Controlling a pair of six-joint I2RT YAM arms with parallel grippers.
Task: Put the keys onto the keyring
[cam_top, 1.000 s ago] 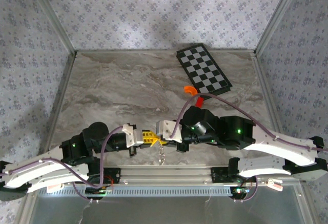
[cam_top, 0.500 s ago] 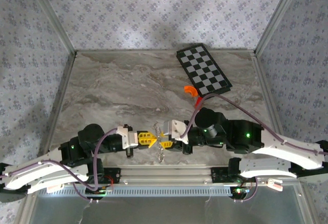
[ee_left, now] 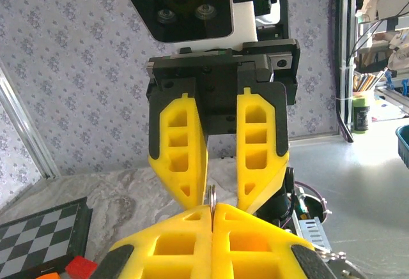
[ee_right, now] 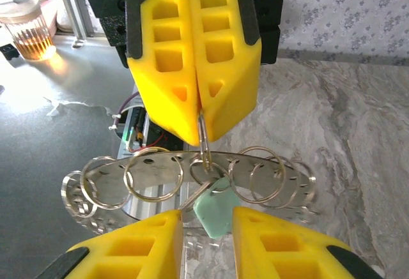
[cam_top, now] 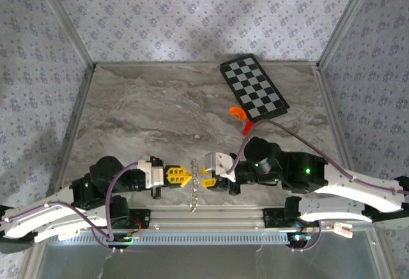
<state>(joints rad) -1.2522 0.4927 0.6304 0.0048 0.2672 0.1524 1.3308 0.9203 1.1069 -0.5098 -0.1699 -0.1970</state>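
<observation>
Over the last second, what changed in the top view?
The left gripper drew back leftward and the right gripper eased right, opening a gap between them. The keyring shifted left with the left gripper, which is shut on it; the right gripper is open. Whether it let go just now, I cannot tell. The chessboard, orange piece and red block stayed put.

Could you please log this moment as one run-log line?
left end effector: shut on keyring | right end effector: open, facing it | key: hanging at keyring, below left end effector
</observation>
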